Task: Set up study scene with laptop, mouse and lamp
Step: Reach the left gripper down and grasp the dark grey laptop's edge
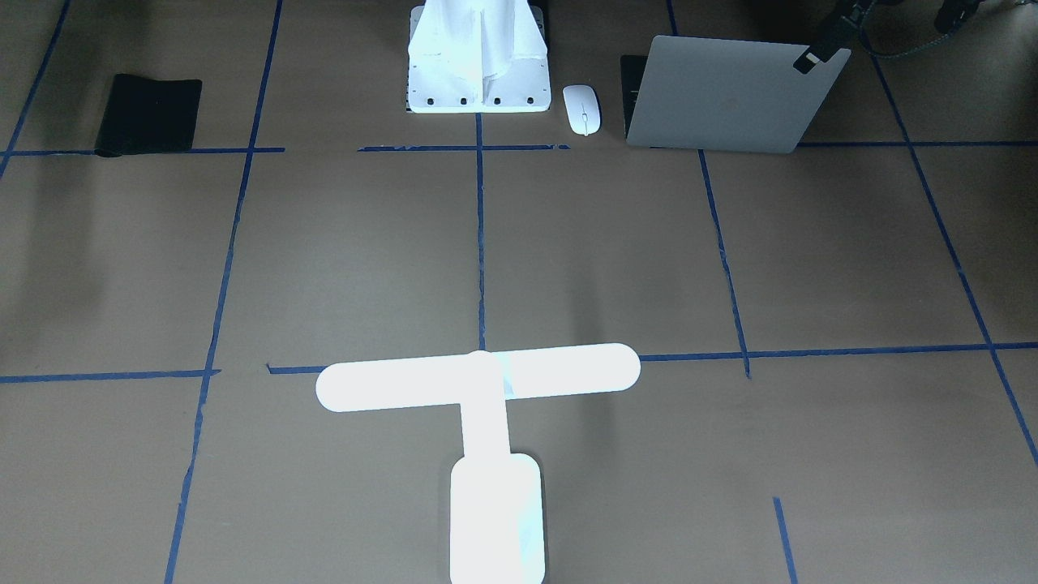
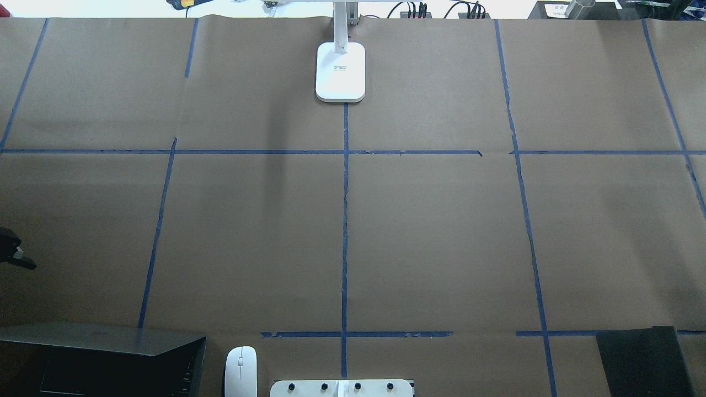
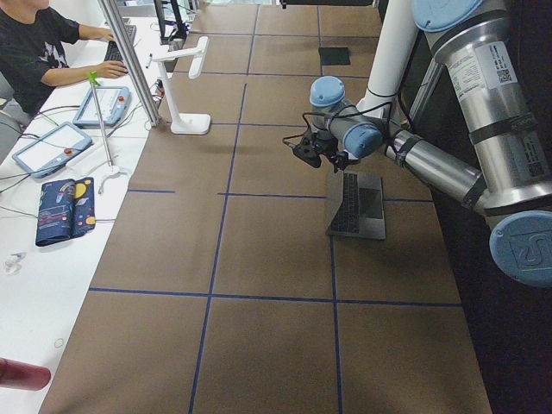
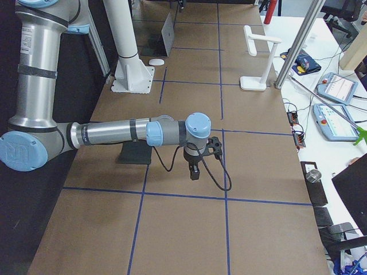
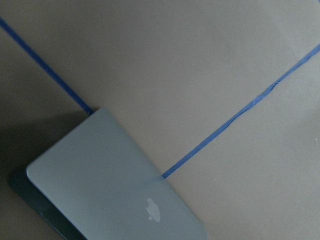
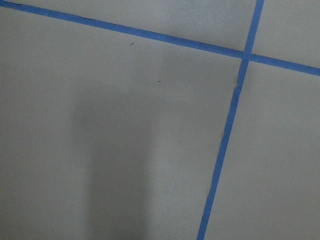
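The silver-grey laptop (image 1: 730,93) stands half open near the robot's base on its left side, and its lid with the logo (image 5: 115,185) fills the lower left wrist view. The white mouse (image 1: 581,109) lies beside it, toward the pedestal. The glowing T-shaped lamp (image 1: 478,377) stands at the table's far middle edge. My left gripper (image 1: 831,36) hovers by the lid's upper corner; it is open, but I cannot tell whether it touches. My right gripper (image 4: 195,166) points down over bare paper, and it is open.
A black flat mat (image 1: 150,113) lies near the base on the robot's right side, beside the right arm. The white bolted pedestal (image 1: 478,73) stands between mat and mouse. Blue tape lines (image 2: 345,220) grid the brown paper. An operator (image 3: 43,43) and tablets sit beyond the far edge.
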Robot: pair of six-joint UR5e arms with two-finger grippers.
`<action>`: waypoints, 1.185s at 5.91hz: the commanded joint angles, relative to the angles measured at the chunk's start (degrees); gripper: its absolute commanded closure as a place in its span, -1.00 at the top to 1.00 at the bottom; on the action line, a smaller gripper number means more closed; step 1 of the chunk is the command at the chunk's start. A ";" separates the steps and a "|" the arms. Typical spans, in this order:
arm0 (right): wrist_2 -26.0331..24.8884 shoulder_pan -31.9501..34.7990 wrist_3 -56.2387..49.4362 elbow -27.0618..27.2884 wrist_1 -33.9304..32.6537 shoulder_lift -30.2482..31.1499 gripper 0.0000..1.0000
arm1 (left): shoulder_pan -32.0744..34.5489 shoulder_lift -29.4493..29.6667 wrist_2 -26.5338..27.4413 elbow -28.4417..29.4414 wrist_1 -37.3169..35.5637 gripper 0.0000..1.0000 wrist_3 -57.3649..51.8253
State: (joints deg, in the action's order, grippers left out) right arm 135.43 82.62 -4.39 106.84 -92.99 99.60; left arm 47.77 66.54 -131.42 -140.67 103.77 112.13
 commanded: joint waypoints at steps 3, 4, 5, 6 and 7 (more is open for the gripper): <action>0.00 0.00 0.00 0.13 0.09 0.51 1.00 | -11.51 -4.49 8.77 -2.32 4.16 1.00 17.54; 0.09 0.00 0.00 0.13 0.09 0.51 1.00 | -19.13 -4.40 14.47 -2.24 3.99 1.00 23.60; 0.01 0.00 -0.09 0.13 0.09 0.42 1.00 | -21.04 -4.49 16.62 -2.24 3.90 1.00 25.58; 0.00 0.00 0.00 0.47 0.09 0.51 1.00 | -21.14 -4.49 16.64 -2.24 3.90 1.00 27.51; 0.00 0.00 0.00 0.57 0.09 0.51 1.00 | -21.49 -4.49 17.51 -2.24 3.90 1.00 29.88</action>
State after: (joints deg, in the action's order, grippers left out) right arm 135.44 82.62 -4.41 107.26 -92.90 100.08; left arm 26.80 62.06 -114.75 -142.91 107.67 139.70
